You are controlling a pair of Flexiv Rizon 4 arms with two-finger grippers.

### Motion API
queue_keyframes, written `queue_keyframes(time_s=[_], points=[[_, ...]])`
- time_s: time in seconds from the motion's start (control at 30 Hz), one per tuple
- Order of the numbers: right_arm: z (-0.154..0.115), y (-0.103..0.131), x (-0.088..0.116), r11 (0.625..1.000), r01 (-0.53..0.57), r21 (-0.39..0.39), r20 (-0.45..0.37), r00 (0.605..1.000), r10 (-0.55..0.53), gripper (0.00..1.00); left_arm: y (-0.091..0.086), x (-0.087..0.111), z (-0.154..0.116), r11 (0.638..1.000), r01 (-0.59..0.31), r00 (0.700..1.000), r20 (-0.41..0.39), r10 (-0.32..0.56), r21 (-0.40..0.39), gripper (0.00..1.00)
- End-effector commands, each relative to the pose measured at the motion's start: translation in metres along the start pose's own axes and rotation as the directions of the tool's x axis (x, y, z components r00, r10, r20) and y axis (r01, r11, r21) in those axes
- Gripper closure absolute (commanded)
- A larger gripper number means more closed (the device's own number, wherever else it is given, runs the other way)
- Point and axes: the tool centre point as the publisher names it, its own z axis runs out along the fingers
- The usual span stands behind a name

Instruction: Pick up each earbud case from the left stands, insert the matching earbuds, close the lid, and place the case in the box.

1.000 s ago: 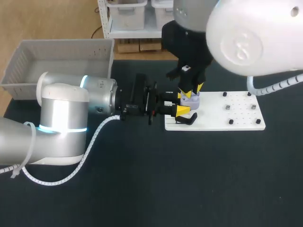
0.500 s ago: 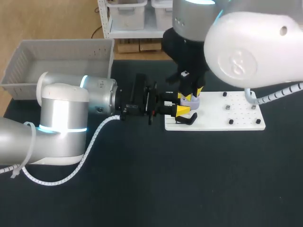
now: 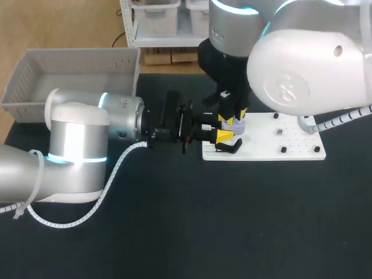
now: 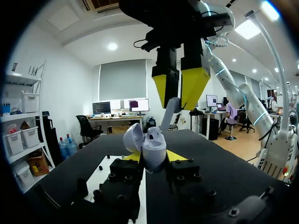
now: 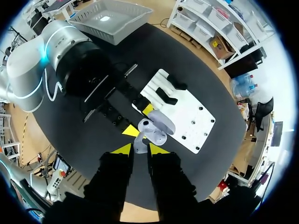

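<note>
Lavender earbud case (image 4: 153, 150), lid open, upright over white stand board (image 3: 290, 152), matching earbud (image 4: 171, 108) just above it

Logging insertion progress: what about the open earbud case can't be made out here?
Head view: the case is mostly hidden under the right tool; its sockets don't show.
Left wrist view: the case's own front wall hides its inside.
Right wrist view: the earbud covers its socket; seating is unclear.
</note>
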Motion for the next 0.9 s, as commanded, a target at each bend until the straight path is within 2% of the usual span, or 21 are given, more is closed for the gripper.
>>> queue_keyframes(time_s=[0.03,0.9], points=[[0.003,0.002,-0.002,1.000,-0.002,0.009,-0.001,1.000,0.002,1.00,-0.001,0.001,0.000,1.000,-0.003,1.000,0.003,0.003,-0.006,1.00],[0.013,-0.005,-0.009,0.999,-0.031,0.026,-0.023,0.999,0.032,1.00,-0.001,0.001,0.000,1.000,-0.003,1.000,0.003,0.003,-0.006,1.00]])
